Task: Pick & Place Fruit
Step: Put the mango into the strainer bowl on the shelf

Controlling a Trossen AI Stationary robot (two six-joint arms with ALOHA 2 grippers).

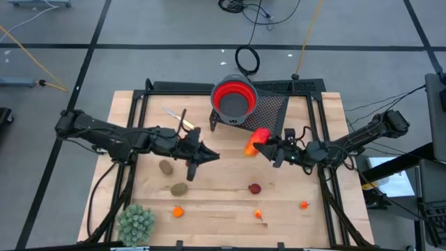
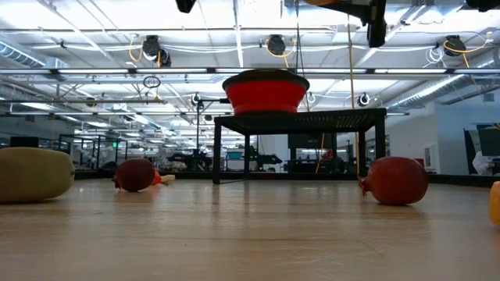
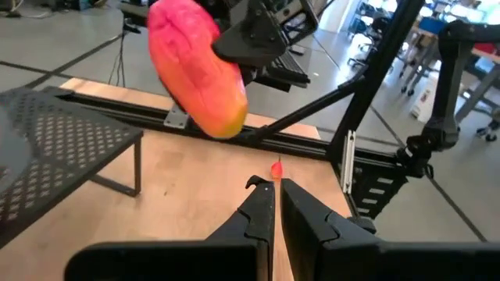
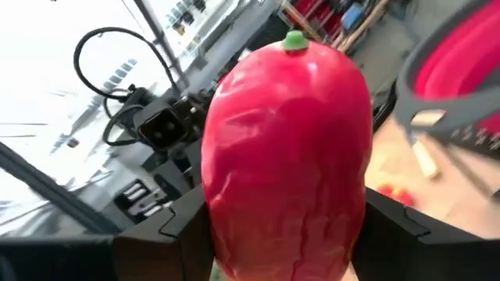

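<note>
My right gripper (image 1: 260, 143) grips a long red-orange fruit (image 1: 256, 141), held in the air just in front of the red bowl (image 1: 233, 99), which sits on a black mesh stand (image 1: 273, 106). My left gripper (image 1: 206, 155) is shut, touches nothing and hovers over the table's middle, pointing toward that fruit (image 3: 199, 66). Lying on the wooden table are two brown kiwi-like fruits (image 1: 166, 167) (image 1: 180, 189), a dark red round fruit (image 1: 255, 188) and tiny orange pieces (image 1: 178, 211) (image 1: 304, 204). My right gripper pinches the red-orange fruit by its two long sides (image 4: 226, 226) between its two fingers (image 4: 176, 230), around its middle. The fingers come about level from the table's right side and lie across the fruit. It is lifted clear of the table.
A pale green spiky plant ball (image 1: 136, 222) sits at the near left corner. A small knife with a yellow handle (image 1: 182, 120) lies at the far left, beside the stand. A black frame (image 1: 317, 104) borders the wooden top. Bare wood lies between the two grippers.
</note>
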